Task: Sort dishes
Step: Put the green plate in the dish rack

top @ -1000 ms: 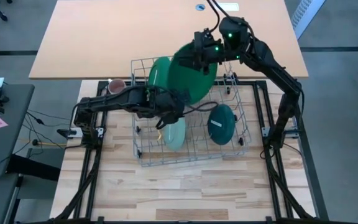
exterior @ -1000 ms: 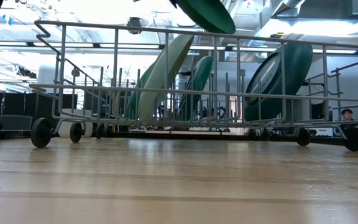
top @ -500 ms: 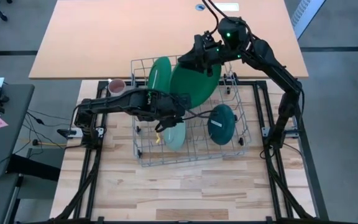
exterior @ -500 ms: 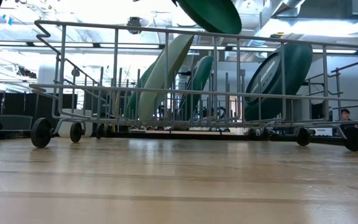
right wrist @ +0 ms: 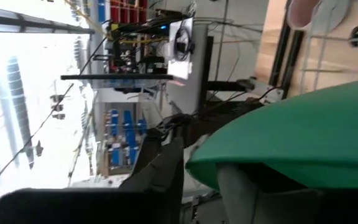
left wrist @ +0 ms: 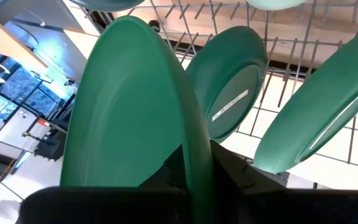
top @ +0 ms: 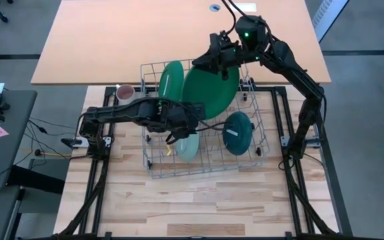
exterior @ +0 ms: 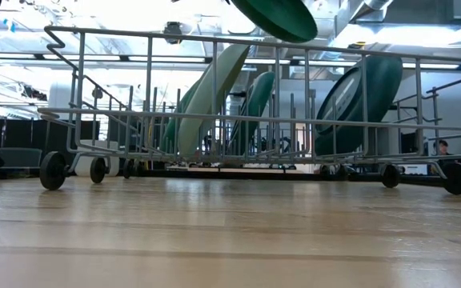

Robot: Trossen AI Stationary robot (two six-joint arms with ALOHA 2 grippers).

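Holding plates upright: wire rack (top: 153, 168) (mint (top: 187, 145), teal (top: 237, 132)).

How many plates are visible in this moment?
5. A large green plate raised over the rack, gripped by the left end effector; mint plate and teal plate racked in front; back-left green plate; another green plate, mostly hidden beneath the raised one.

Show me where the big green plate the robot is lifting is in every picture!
High view: big green plate, over the rack's back part.
Low view: top edge, above the rack.
Left wrist view: fills the middle, pinched by the left claw.
Right wrist view: lower right.
Shared landmark: the wire rack.
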